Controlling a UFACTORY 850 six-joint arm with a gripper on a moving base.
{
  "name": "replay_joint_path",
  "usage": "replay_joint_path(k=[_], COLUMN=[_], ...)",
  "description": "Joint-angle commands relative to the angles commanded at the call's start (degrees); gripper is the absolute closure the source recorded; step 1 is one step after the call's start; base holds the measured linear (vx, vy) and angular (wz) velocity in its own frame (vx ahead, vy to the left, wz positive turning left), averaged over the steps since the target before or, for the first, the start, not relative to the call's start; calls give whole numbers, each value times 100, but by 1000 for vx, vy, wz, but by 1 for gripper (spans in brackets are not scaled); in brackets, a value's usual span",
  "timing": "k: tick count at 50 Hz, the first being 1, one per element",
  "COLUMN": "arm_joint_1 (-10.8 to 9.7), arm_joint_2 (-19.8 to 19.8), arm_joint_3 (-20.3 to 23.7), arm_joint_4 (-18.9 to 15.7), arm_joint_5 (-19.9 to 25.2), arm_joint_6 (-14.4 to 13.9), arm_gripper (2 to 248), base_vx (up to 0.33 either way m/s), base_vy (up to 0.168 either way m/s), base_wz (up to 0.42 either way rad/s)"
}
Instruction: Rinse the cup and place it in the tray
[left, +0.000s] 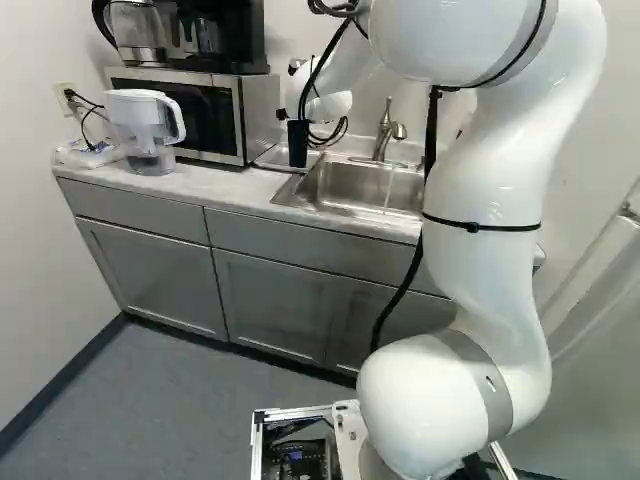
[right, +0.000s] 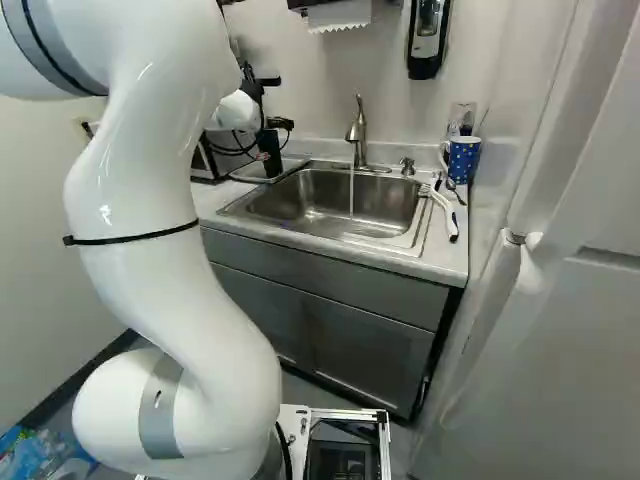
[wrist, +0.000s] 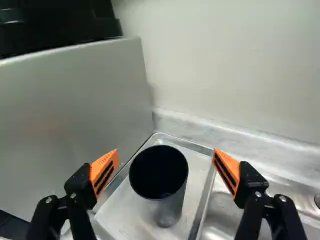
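1. See claw (wrist: 165, 154) spread wide w/o grip, cup (wrist: 161, 182) upright in tray (wrist: 122, 215).
2. Could tip cup if backing claw out crooked & clipping one side.
3. Might waste water (right: 351, 195) if leaving tap (right: 357, 132) on.

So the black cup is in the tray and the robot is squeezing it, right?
Not quite: the wrist view shows the gripper open, with a gap on each side of the black cup, so it isn't squeezing. The cup is in the tray.
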Motion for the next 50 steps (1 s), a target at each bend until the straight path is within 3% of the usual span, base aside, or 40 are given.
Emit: replay_joint_path(k=[50], arm_joint_1=[-77], arm_joint_2=[340], arm_joint_3=[-174], arm_joint_4=[0], arm_joint_5=[0], arm_joint_6=[0], arm_gripper=[3], base_vx=[0], base_vy=[0], base_wz=[0])
